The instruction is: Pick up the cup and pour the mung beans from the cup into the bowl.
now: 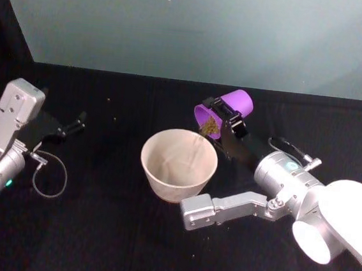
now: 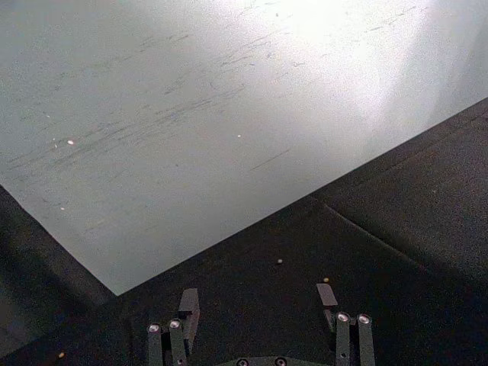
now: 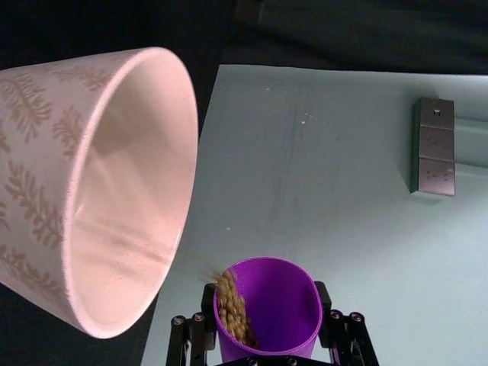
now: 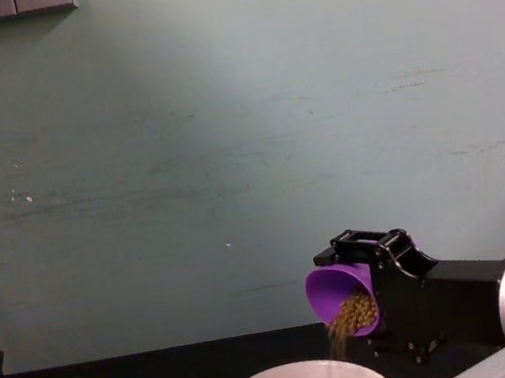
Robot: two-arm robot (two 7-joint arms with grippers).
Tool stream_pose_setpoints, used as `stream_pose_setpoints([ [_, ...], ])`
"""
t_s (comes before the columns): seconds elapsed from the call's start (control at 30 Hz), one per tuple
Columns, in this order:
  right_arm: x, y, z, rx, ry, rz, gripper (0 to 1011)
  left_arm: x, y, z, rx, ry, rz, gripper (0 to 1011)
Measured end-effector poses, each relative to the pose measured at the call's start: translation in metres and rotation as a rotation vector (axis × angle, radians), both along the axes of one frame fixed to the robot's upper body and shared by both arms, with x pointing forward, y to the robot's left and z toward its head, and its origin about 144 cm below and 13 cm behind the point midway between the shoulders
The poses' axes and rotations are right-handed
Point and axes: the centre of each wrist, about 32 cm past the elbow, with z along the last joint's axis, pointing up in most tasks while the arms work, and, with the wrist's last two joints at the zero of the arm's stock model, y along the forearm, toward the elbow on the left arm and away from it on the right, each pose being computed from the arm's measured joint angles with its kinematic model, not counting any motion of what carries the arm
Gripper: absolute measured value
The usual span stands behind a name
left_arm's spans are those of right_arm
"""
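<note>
R gripper (image 1: 223,113) clamps 1 cup (image 1: 239,101), tipped, mung beans (image 1: 209,126) streaming into 1 bowl (image 1: 174,187) (L gripper (image 1: 74,125) parked, fingers apart, empty).

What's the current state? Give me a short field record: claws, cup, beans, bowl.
right claw: shut on the cup, held above the far right rim of the bowl
cup: tipped, mouth angled down toward the bowl, not touching it
beans: streaming from the cup's mouth into the bowl; some are in the cup
bowl: upright on the black table
left claw: open, idle at the table's left, holding nothing
stray beans: a few on the table near the left claw
</note>
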Motion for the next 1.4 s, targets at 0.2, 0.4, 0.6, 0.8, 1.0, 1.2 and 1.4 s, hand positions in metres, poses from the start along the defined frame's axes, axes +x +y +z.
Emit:
stream_pose_setpoints([
  [0.2,-0.001,0.003,-0.003,-0.042,-0.034,0.004,735,0.000,0.000,0.000,0.000,0.000,0.000,1000],
  [0.4,-0.003,0.005,-0.006,-0.082,-0.072,0.006,735,0.000,0.000,0.000,0.000,0.000,0.000,1000],
  [0.6,-0.005,0.007,-0.008,-0.110,-0.101,0.011,735,0.000,0.000,0.000,0.000,0.000,0.000,1000],
  [0.8,-0.006,0.008,-0.010,-0.143,-0.133,0.019,735,0.000,0.000,0.000,0.000,0.000,0.000,1000],
  [1.0,-0.008,0.009,-0.012,-0.179,-0.171,0.027,735,0.000,0.000,0.000,0.000,0.000,0.000,1000],
  [1.2,-0.009,0.009,-0.015,-0.239,-0.242,0.036,735,0.000,0.000,0.000,0.000,0.000,0.000,1000],
  [1.4,-0.011,0.008,-0.017,-0.281,-0.300,0.042,735,0.000,0.000,0.000,0.000,0.000,0.000,1000],
])
